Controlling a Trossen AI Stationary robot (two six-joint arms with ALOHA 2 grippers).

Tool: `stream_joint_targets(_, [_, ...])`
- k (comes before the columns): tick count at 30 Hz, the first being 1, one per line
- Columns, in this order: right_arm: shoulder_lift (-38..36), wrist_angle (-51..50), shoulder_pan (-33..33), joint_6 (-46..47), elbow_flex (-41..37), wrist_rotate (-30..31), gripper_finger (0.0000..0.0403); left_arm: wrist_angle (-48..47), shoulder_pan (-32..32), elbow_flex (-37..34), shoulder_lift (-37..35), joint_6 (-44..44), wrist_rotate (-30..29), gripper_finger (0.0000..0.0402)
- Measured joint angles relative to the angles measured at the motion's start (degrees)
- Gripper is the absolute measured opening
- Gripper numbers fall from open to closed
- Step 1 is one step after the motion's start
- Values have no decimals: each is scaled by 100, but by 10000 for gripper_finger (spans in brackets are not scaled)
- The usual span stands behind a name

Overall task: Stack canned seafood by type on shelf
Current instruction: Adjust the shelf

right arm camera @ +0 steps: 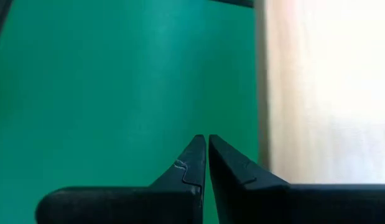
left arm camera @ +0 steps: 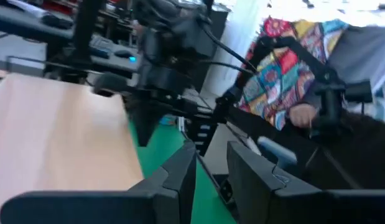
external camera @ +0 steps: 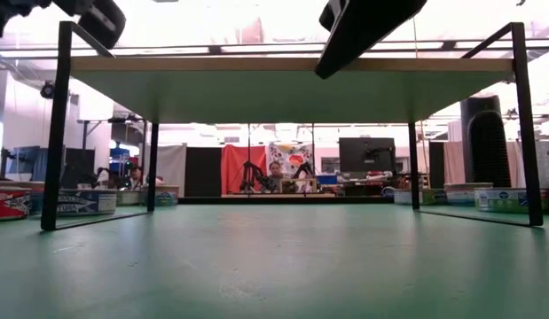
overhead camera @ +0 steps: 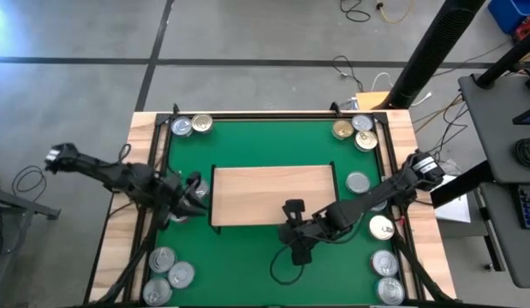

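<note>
The shelf (overhead camera: 273, 195), a light-wood board on thin black legs (external camera: 58, 124), stands mid-mat. Tins of canned seafood sit in groups on the green mat: far left (overhead camera: 189, 126), far right (overhead camera: 354, 130), along the right edge (overhead camera: 381, 227), near left (overhead camera: 170, 274). My left gripper (overhead camera: 199, 190) hangs level by the shelf's left end. In its wrist view it (left arm camera: 211, 149) is open by a narrow gap with nothing in it. My right gripper (right arm camera: 206, 140) is shut and empty, slanting down over the mat just off the shelf's near edge (overhead camera: 292, 233).
Black frame rails (overhead camera: 162, 171) border the mat (overhead camera: 247, 257) on both sides. Labelled tins show at the mat's edges in the low view (external camera: 79, 202) (external camera: 505, 197). A person sits in the room beyond the table (external camera: 276, 173). A cable of my right arm loops over the mat (overhead camera: 282, 269).
</note>
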Motion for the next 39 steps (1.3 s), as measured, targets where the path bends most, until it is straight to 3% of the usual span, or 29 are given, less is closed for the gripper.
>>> stream_joint_targets(11, [0,-27,-142,-110,-2,475,13,-346,-1579,1061,2066,269,-1874,77])
stream_joint_targets(16, [-2,-83,-155,-169,-11,1016,13,-622,-1967,1884,3029,249,-1978,77])
stream_joint_targets(25, [19,-57,-254,-461,-74,1719,13,-2125,-2554,3697,4585,189,-2191,77])
stream_joint_targets(33, [34,-62,-440,-770,-176,1804,13,-3144,-2951,5031,5852,78,-2234,77])
stream_joint_targets(39, [-105,-124,-312,-982,24,1801,13,-3685,-3108,5886,6383,71,-2244,77])
